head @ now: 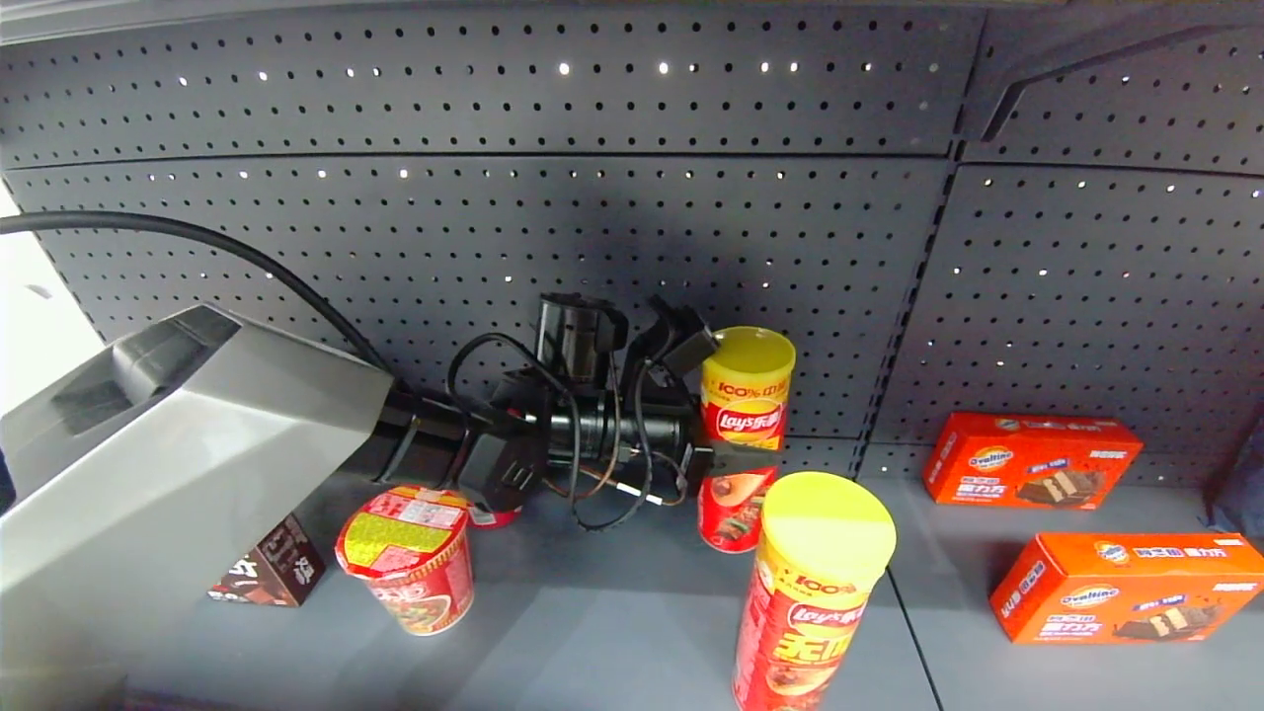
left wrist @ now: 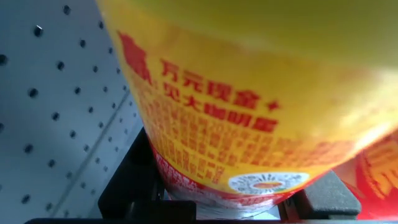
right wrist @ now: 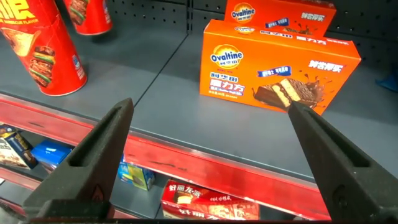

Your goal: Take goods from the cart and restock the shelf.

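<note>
- The left claw (head: 733, 456) is clamped on a chip can (head: 746, 395). Its dark fingers (left wrist: 124, 186) press the can's sides around the middle of the body.
- The held can stands upright at the back of the shelf (head: 612, 632), just in front of the pegboard wall (head: 592, 197). Whether its base is touching the shelf or hanging just above it cannot be told.
- Step in hand, as I judge it: placing this can in the back row. The next move probably calls for seating the base flat, spreading the claw, and drawing the arm straight back the way it lies.
- A second can (head: 815, 592) stands just in front of the held one and a little toward the robot's right. A careless retreat could tip it.
- On the arm's other side, a noodle cup (head: 410, 558) sits near the forearm with a brown box (head: 276, 568) beside it, so there is little room to sweep sideways.
- Open shelf floor lies between the cup and the front can, and that is the cleanest lane out.
- The right claw (right wrist: 214, 165) hangs with its fingers wide apart and empty, just off the shelf's red front lip (right wrist: 37, 118).
- It faces an orange box (right wrist: 280, 65), with a second box (right wrist: 280, 12) behind that.
</note>
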`<state>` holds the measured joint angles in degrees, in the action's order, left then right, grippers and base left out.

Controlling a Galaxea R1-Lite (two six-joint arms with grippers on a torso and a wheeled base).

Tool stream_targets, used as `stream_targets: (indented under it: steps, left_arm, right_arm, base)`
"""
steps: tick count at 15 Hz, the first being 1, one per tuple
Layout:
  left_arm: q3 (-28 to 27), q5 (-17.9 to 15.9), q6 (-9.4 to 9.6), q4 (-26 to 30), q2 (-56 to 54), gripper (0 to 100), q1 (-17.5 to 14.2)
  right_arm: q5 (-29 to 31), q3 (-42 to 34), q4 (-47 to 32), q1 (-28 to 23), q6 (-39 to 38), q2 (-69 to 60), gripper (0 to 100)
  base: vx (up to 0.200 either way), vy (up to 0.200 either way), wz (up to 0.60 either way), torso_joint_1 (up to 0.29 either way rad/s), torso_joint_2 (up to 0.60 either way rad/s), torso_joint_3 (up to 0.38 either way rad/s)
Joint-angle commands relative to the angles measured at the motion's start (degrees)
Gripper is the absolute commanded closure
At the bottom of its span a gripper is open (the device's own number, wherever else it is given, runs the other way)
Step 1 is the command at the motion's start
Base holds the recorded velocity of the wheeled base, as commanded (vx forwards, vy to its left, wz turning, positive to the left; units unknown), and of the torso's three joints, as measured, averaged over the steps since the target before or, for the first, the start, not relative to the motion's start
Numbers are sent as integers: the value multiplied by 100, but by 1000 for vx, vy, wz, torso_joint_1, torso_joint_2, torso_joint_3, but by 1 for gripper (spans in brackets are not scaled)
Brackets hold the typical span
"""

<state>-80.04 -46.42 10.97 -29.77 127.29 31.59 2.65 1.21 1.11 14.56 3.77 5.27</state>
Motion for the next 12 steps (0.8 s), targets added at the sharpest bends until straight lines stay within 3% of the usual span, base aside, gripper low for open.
stream_targets:
  steps: [1, 9, 10, 12]
  left_arm:
    - [-143, -7, 1, 15, 138, 100, 14]
    - [-117, 2, 10, 15, 252, 100, 49]
    - [-117, 2, 10, 15, 270, 0, 49]
    - [-117, 2, 10, 6, 314, 0, 58]
  right_arm:
    - [8, 2, 3, 3, -8, 27, 0]
    - [-1, 2, 3, 3, -25, 18, 0]
    - [-1, 2, 3, 3, -34, 18, 0]
    - [-1, 2, 3, 3, -25, 18, 0]
  base:
    - [0, 0, 0, 0, 0, 0]
    - [0, 0, 0, 0, 0, 0]
    - [0, 0, 0, 0, 0, 0]
    - [0, 0, 0, 0, 0, 0]
